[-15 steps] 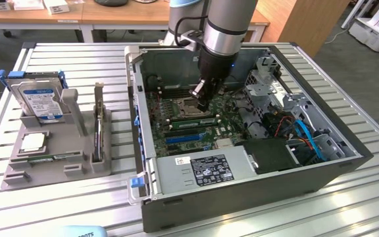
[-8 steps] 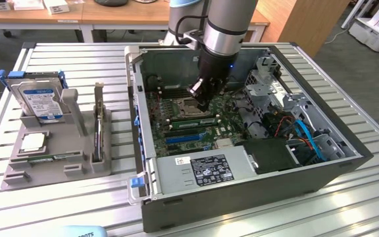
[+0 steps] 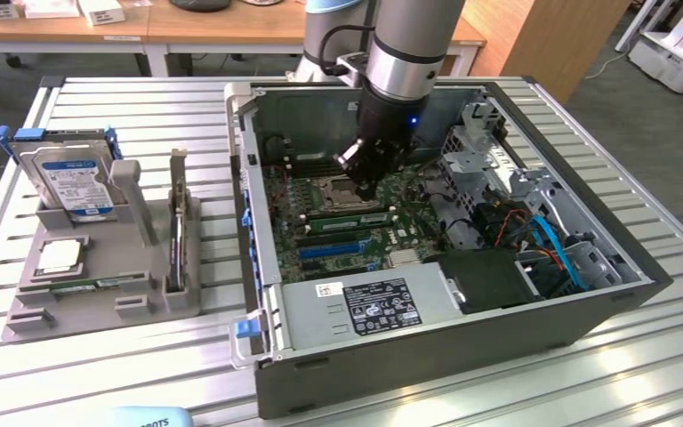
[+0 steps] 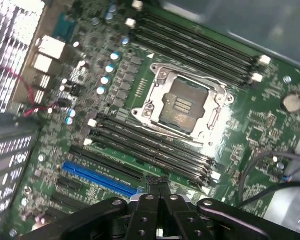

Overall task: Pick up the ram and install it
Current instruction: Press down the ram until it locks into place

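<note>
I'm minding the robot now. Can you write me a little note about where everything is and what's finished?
Gripper: shut, nothing seen between its fingers. It hangs inside the computer case, low over the black memory slots beside the processor socket.
Ram: one green stick stands in a slot beside the processor socket; another looks like it lies flat in the grey holder, at the exterior view's left, apart from the gripper.
Done: a ram stick stands in a slot near the gripper.
Left: at most pressing the ram home and moving the gripper away.
</note>
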Robot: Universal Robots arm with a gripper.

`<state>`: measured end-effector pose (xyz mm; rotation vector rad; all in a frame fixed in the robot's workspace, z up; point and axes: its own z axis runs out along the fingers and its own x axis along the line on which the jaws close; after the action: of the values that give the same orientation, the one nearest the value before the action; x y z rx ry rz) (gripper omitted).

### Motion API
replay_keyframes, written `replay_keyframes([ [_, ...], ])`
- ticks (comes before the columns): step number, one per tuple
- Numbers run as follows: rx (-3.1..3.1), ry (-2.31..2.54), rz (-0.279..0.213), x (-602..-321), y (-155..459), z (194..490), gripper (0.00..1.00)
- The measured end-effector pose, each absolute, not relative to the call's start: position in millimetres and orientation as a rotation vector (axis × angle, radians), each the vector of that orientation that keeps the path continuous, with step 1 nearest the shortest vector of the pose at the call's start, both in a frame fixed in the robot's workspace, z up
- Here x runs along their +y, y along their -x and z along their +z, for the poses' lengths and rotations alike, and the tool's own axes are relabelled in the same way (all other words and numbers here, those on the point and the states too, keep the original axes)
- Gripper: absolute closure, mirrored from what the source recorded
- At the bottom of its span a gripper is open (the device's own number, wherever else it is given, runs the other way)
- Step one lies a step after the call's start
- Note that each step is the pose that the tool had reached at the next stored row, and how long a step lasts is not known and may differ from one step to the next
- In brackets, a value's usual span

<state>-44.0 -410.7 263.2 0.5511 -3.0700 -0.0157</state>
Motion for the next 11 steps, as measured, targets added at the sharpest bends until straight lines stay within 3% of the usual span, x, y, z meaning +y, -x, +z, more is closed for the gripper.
replay_keyframes([
  [11,-3.110,-0.250,-0.019,-410.7,44.0,263.0,0.90],
])
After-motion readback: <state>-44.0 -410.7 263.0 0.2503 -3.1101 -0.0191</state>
